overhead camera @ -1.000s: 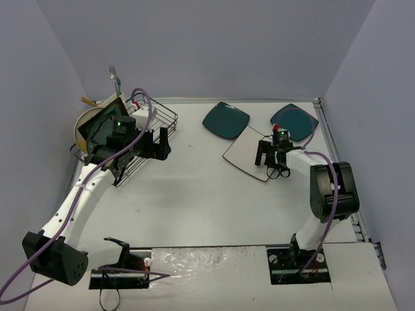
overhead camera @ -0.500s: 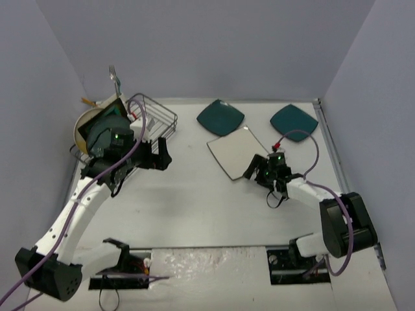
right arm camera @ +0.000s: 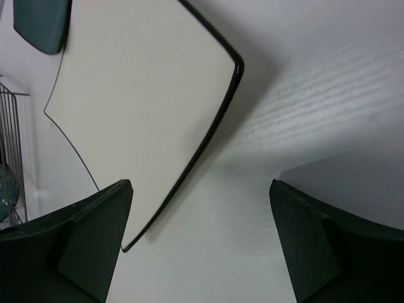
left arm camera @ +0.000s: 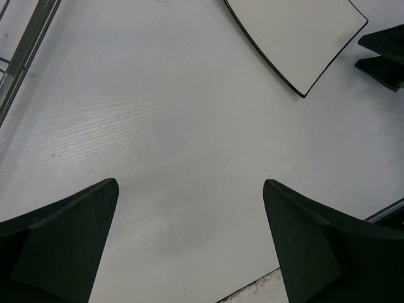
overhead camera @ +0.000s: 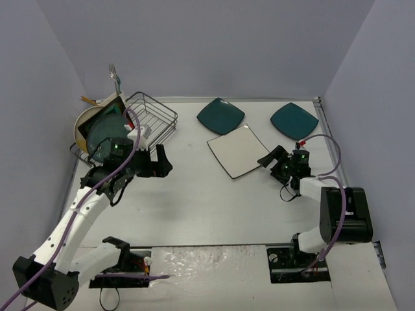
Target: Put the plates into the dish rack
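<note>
Found three plates on edge in the left end of the dish rack (overhead camera: pixel 170 118): cream round plate (overhead camera: pixel 80 126), brown-rimmed teal square (overhead camera: pixel 111 109), grey-blue round plate (overhead camera: pixel 97 137). Saw a fork (overhead camera: pixel 114 74) upright at its far corner. Found the white square plate (overhead camera: pixel 238 150) flat on the table (overhead camera: pixel 194 204), left dark teal plate (overhead camera: pixel 222 116) and right dark teal plate (overhead camera: pixel 294 120) behind it. Saw its black rim from the wrists, just before the right gripper (right arm camera: pixel 201 237), spread wide, grasping nothing. Found the left gripper (left arm camera: pixel 189 221) equally spread, empty, over bare table.

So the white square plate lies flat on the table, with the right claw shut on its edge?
No: the right claw stands open near the white square plate, not shut on its edge, as the right wrist view shows. The plate does lie flat.
</note>
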Controlling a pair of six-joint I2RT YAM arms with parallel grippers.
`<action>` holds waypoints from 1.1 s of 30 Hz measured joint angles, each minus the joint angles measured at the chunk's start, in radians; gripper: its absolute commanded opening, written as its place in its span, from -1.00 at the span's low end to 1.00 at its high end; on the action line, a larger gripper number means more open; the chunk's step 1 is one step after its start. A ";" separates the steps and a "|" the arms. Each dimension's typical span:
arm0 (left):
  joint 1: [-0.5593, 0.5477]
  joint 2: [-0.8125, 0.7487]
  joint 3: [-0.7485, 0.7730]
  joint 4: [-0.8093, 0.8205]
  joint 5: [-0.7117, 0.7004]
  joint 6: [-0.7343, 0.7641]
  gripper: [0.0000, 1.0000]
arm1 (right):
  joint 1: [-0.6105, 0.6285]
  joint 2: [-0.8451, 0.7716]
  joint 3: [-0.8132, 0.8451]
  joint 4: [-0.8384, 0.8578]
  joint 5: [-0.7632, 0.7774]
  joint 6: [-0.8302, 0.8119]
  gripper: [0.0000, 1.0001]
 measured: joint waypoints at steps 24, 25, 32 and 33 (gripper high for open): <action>0.000 -0.093 -0.122 0.018 0.004 -0.102 0.94 | -0.047 0.378 0.065 0.533 -0.188 0.056 -0.31; 0.000 -0.093 -0.123 0.019 0.005 -0.106 0.94 | -0.048 0.383 0.066 0.533 -0.187 0.058 -0.50; -0.003 -0.094 -0.135 0.046 0.010 -0.141 0.94 | -0.051 0.399 0.060 0.491 -0.196 0.126 -1.00; -0.005 -0.094 -0.136 0.050 0.011 -0.147 0.94 | -0.052 0.398 0.060 0.486 -0.202 0.142 -1.00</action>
